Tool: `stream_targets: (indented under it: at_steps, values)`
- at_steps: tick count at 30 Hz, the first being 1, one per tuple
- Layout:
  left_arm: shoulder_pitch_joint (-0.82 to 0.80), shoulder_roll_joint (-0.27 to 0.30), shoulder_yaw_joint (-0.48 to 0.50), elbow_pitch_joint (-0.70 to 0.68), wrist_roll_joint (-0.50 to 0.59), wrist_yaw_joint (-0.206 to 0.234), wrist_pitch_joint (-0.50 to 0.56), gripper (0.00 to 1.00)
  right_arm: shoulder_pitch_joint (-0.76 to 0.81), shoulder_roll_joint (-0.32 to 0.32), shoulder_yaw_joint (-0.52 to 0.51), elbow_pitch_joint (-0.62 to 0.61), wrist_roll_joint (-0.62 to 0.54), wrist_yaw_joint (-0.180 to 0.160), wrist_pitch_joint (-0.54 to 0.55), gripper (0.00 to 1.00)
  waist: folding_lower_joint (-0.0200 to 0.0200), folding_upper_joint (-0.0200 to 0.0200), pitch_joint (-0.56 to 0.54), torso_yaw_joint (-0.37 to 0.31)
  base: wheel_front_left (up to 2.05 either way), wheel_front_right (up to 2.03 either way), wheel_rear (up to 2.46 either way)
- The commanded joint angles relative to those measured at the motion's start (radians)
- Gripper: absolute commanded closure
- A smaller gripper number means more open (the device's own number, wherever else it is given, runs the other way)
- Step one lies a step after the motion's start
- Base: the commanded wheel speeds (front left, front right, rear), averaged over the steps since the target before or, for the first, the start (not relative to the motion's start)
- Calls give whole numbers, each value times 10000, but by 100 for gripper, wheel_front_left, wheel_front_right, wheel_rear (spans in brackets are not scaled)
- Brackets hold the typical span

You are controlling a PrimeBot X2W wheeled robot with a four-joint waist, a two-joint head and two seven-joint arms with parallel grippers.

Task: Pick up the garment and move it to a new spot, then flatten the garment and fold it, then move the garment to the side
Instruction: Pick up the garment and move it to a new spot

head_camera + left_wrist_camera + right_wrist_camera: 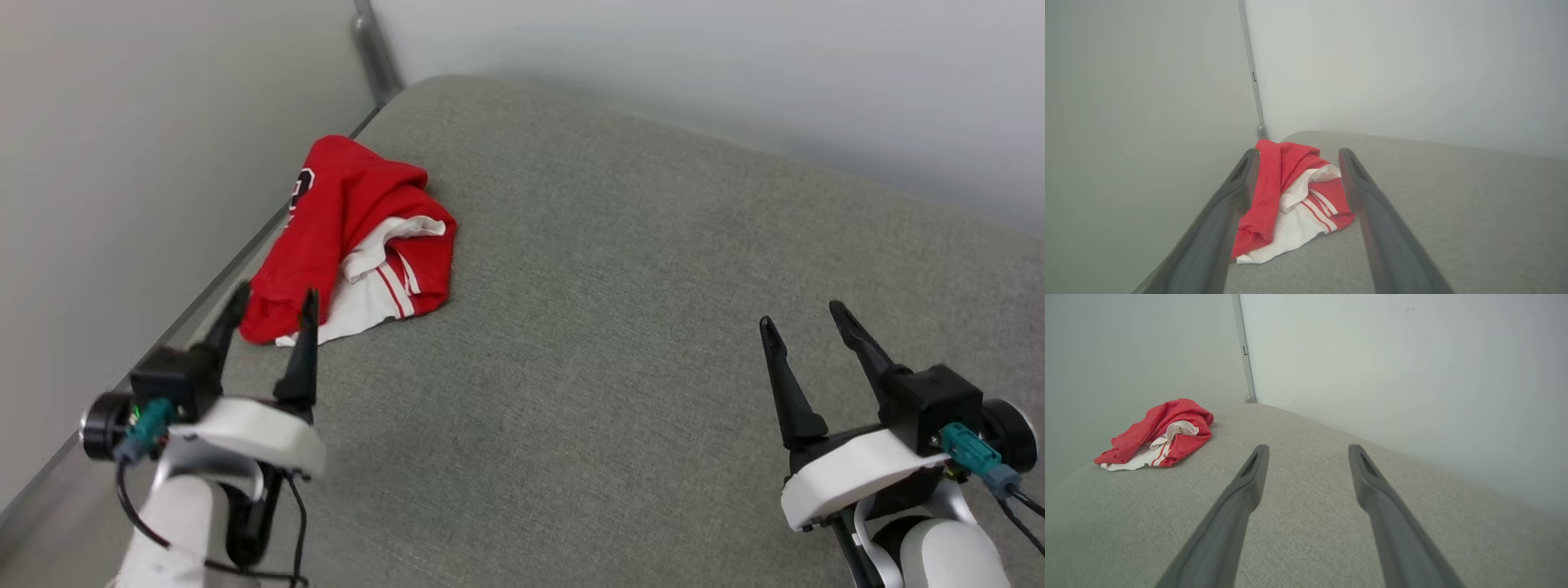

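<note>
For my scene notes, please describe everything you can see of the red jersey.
The red jersey lies crumpled in a loose heap. Its soft fabric is red, with a white part bearing red stripes at the near side and some black, white-edged print at the far end. It rests on the grey cushion, near its left edge. The open left hand points at it without gripping it.

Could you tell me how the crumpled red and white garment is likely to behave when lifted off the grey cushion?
The garment lies in soft bunched folds, so it is probably floppy and would drape rather than hold shape. Its thin-looking layers suggest it is light. A pinch may lift one layer only.
</note>
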Motion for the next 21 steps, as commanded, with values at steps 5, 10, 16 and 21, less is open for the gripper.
stream_targets:
  at_steps: [5, 10, 16, 21]
  values:
    - [-2111, 881, 108, 305, -555, -27, 963, 0, -495, 1, -46, -474, -342, -3, 279, 0, 0, 0, 1229, -860, 0, 0, 0]
    - [-3771, 1796, -60, 585, -1101, -32, 2310, 0, -941, -2, -98, -777, -502, -3, 381, 0, 0, 0, 2201, -1523, 0, 0, 0]
    - [-5238, 3062, -341, 1334, -1761, -33, 4220, 0, -1413, -2, -101, -930, -571, -3, 331, 0, 0, 0, 3267, -2201, 0, 0, 0]
    - [-5697, 3878, -895, 2361, -2252, -23, 5389, 0, -1640, -1, -87, -851, -493, -3, 160, 0, 0, 0, 3724, -2531, 0, 0, 0]
